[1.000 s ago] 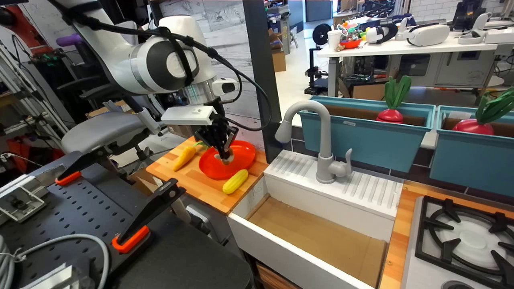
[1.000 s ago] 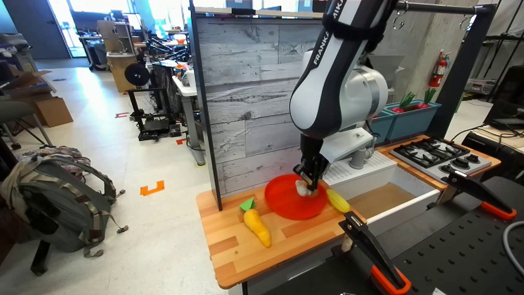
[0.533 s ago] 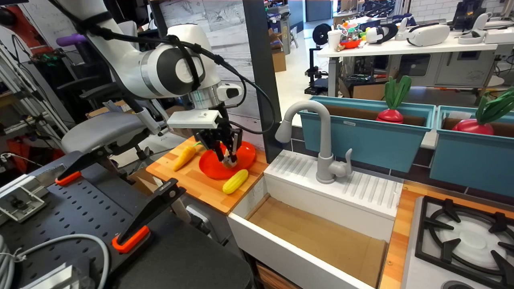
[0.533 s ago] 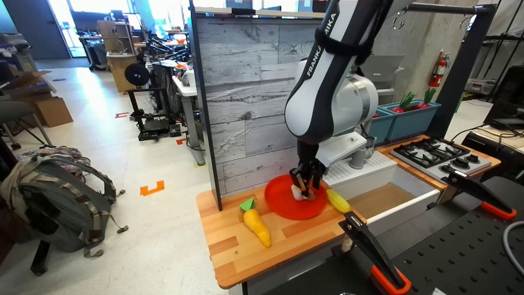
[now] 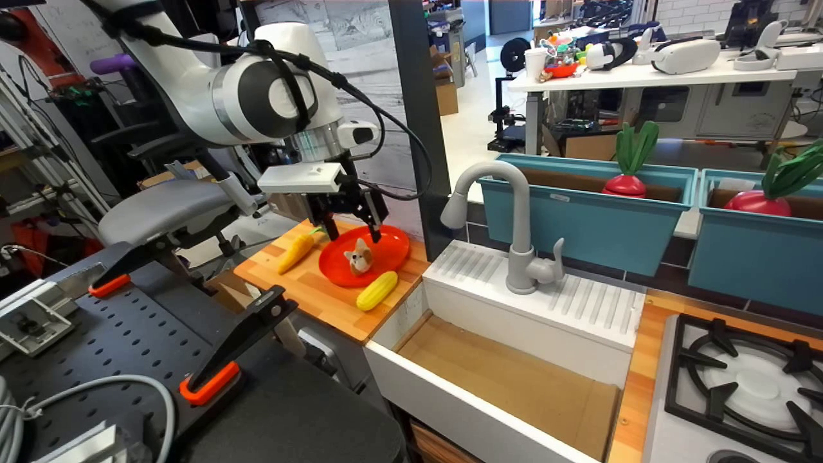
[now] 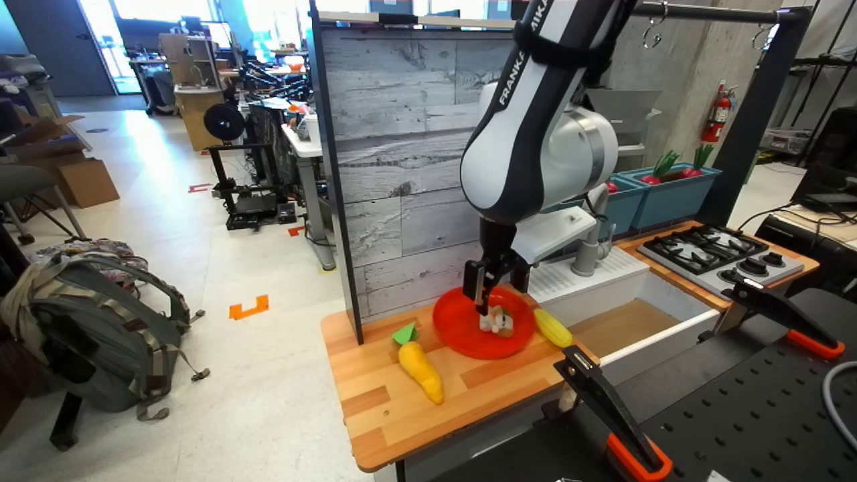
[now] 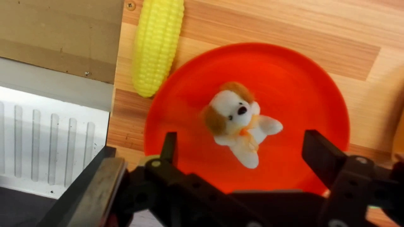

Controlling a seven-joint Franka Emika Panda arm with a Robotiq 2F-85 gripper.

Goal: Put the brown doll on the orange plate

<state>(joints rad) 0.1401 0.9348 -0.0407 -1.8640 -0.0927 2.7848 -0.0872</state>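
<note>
- The doll (image 7: 237,105) is on the plate (image 7: 303,85), near the middle and within the rim.
- Its face is turned up toward the wrist camera: brown ears, white muzzle, dark nose. Whether it sits or lies, I cannot tell.
- The end effector (image 5: 354,238) hangs above the plate, spread wide; in the wrist view the doll shows in its gap, with bare plate on either side.
- The corn (image 7: 159,44) lies on the counter (image 6: 371,422) just beside the plate; whether they touch is unclear.
- The carrot (image 6: 420,368) lies on the plate's opposite side, green top toward the panel (image 6: 422,147).
- In both exterior views the sink (image 5: 450,400) adjoins the counter on the corn's side.
</note>
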